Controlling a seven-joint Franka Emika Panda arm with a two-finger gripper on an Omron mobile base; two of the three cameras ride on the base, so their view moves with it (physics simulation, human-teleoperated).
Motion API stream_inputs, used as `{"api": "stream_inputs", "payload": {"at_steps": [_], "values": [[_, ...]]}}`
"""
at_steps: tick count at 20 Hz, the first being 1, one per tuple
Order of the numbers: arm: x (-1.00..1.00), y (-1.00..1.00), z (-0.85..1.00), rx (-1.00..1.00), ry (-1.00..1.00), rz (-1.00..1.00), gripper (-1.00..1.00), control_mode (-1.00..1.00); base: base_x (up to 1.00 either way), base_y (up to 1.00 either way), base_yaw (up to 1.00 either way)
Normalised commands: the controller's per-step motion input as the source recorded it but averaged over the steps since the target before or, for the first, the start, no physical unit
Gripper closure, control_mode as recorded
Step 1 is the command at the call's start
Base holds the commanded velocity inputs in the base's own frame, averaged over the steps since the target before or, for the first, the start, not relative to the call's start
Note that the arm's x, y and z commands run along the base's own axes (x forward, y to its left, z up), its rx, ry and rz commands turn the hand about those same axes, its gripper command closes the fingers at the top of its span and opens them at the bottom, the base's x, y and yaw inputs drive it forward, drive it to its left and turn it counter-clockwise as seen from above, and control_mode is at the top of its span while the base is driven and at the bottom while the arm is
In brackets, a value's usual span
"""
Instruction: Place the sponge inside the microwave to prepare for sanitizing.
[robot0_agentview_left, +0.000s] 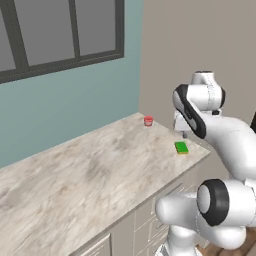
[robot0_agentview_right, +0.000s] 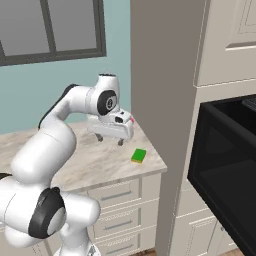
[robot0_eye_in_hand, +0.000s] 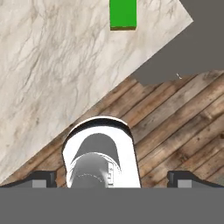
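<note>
The green sponge (robot0_agentview_left: 181, 147) lies flat on the marble counter (robot0_agentview_left: 100, 170), close to its right-hand corner; it also shows in the right base view (robot0_agentview_right: 139, 156) and at the top of the hand view (robot0_eye_in_hand: 123, 14). My gripper (robot0_agentview_right: 110, 139) hovers above the counter, a little left of and behind the sponge, pointing down. Its fingertips (robot0_eye_in_hand: 43, 177) stand wide apart with nothing between them, so it is open. The black microwave (robot0_agentview_right: 225, 165) is built into the tall cabinet at the far right; its dark door seems to be swung open.
A tiny red cup (robot0_agentview_left: 148, 120) stands at the counter's back right corner by the grey wall column (robot0_agentview_right: 165, 75). Drawers (robot0_agentview_right: 120, 200) run below the counter. Wooden floor (robot0_eye_in_hand: 183, 127) shows past the counter's edge. A window (robot0_agentview_left: 50, 35) sits above the teal wall.
</note>
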Motion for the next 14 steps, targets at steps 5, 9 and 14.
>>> {"api": "stream_inputs", "payload": {"at_steps": [5, 9, 14], "values": [[0.2, -0.23, -0.52, 0.0, -0.09, -0.18, -1.0, -1.0, 0.0, 0.0, 0.0], [0.44, -0.02, -0.48, 0.01, -0.2, -0.16, -1.0, -1.0, 0.0, 0.0, 0.0], [0.29, -0.04, -0.36, 0.0, -0.17, -0.03, -1.0, -1.0, 0.0, 0.0, 0.0]]}}
